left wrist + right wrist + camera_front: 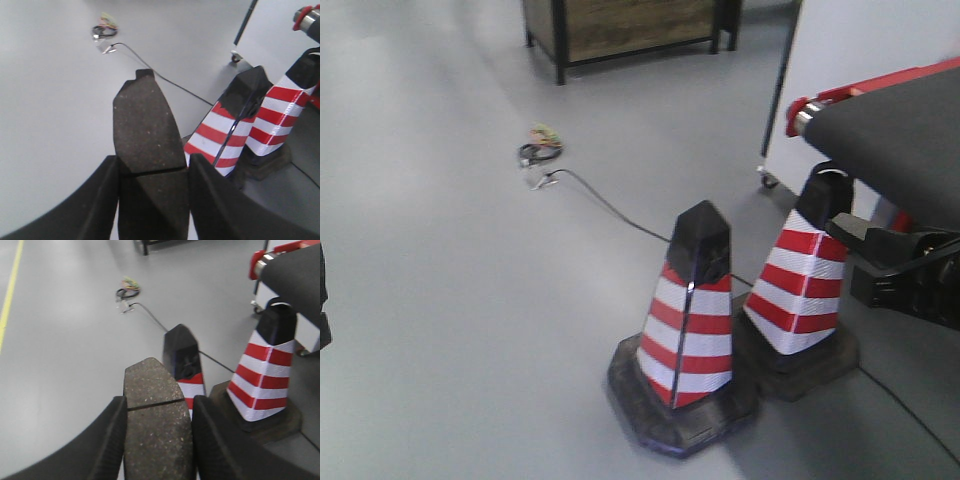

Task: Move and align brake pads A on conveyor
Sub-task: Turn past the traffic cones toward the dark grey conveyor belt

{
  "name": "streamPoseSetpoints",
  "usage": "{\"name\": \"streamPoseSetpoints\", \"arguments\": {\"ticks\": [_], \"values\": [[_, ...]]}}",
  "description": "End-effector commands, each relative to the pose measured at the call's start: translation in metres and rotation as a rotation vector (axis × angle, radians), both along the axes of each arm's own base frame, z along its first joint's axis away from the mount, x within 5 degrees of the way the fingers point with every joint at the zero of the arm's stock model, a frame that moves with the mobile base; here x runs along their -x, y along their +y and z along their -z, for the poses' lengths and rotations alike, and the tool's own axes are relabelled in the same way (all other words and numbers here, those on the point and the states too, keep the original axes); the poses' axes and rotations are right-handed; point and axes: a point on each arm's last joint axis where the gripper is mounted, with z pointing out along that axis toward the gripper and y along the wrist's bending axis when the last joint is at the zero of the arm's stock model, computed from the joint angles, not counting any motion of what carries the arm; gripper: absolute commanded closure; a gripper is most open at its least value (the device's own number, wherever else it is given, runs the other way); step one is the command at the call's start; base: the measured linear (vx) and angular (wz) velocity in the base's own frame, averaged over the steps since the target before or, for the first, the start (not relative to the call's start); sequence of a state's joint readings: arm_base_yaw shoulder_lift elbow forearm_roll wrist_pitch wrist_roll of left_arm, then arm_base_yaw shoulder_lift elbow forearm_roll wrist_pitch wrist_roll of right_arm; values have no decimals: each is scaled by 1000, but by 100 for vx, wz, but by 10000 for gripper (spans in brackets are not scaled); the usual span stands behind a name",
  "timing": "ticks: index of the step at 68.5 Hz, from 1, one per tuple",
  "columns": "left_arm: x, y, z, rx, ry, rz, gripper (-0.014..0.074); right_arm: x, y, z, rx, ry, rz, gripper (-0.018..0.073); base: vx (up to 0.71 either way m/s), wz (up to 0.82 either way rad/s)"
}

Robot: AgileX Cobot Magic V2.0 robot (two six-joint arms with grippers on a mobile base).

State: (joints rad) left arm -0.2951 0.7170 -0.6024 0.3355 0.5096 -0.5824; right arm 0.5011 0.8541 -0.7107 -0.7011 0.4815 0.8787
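Observation:
In the left wrist view my left gripper [153, 165] is shut on a dark-grey brake pad [145, 120], fingers pressing both long edges at its middle groove. The pad sticks out forward, over the grey floor. My right gripper [157, 405] is likewise shut on a second brake pad [152, 382], gripped just below its groove and also held above the floor. The conveyor [910, 130], a charcoal belt with a red edge strip, shows at the right of the front view and in the right wrist view's top right corner [295, 270]. Both held pads are apart from it, to its left.
Two red-and-white striped cones [690, 310] [805, 280] stand on the floor just left of the conveyor's end. A thin black cable [610, 205] runs across the floor from a small coil [540, 150]. A wooden cabinet [620, 25] stands at the back. A white wheeled panel [860, 60] stands behind the belt.

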Motion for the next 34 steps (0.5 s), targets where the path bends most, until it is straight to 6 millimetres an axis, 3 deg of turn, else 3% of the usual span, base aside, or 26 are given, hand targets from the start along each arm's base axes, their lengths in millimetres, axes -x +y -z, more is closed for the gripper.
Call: {"name": "streamPoseSetpoints", "arguments": {"ticks": [1, 34], "values": [[-2, -3, -16, 22, -109, 32, 478, 0, 2, -18, -9, -102, -45, 510, 38, -46], [-2, -3, -16, 22, -109, 32, 478, 0, 2, -18, -9, -102, -45, 510, 36, -56]]}}
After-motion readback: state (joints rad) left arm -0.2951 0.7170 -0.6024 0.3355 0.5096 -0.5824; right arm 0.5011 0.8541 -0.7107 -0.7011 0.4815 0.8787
